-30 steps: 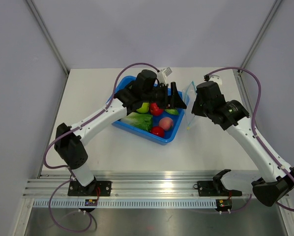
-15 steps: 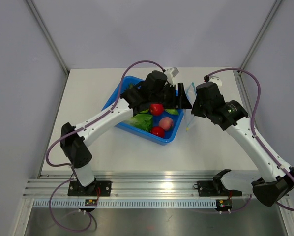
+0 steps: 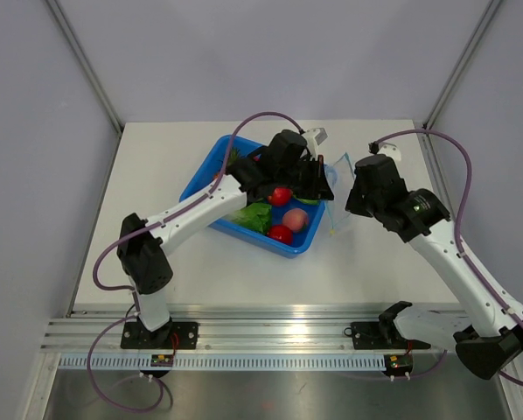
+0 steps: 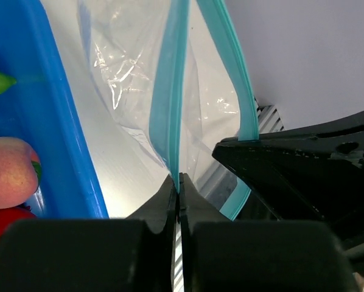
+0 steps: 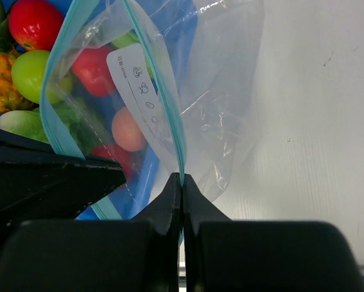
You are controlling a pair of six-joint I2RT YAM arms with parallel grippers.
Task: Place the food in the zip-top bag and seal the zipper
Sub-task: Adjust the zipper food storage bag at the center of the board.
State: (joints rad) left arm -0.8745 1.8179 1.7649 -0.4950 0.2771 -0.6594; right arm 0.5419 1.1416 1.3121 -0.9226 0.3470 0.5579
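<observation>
The zip-top bag point(image 3: 335, 185) hangs just beside the tray point(image 4: 60, 140), where the food point(image 3: 282, 233) lies. The left pincer point(image 4: 178, 182) and the right pincer point(image 5: 182, 179) each clench one lip of the zipper point(image 4: 170, 91). The film looks light, limp and slippery; the stiffer strip is probably the surest hold.

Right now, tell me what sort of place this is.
Probably a robot lab test cell: bare grey walls, two arms bolted to a metal rail, and toy food in a tray.
</observation>
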